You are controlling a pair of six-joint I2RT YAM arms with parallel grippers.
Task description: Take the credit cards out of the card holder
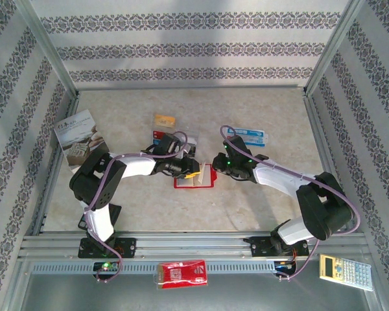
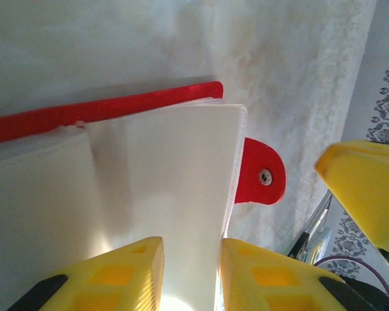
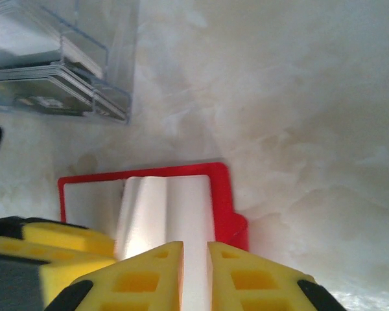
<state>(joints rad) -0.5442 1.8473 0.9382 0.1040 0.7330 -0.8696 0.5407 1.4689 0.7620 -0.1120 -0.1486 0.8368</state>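
A small red card holder [image 1: 204,182] lies open at the middle of the table [image 1: 259,207], its pale clear pockets facing up. We see the left gripper [image 1: 193,173] at its left side, yellow fingers [image 2: 126,272] a little apart on either side of one raised pocket leaf; we cannot tell whether they pinch it. The right gripper [image 1: 217,162] sits at the holder's far right corner, its jaws drawn close together on a pocket leaf. Beyond the holder, an orange-yellow card [image 1: 164,119] lies flat on the table, and a blue card [image 1: 159,137] lies beside the right arm. A clear case [image 1: 249,136] sits behind the left arm. A booklet [image 1: 81,137] lies far left. A red packet [image 1: 181,273] and a calculator [image 1: 345,271] rest by the near rail.
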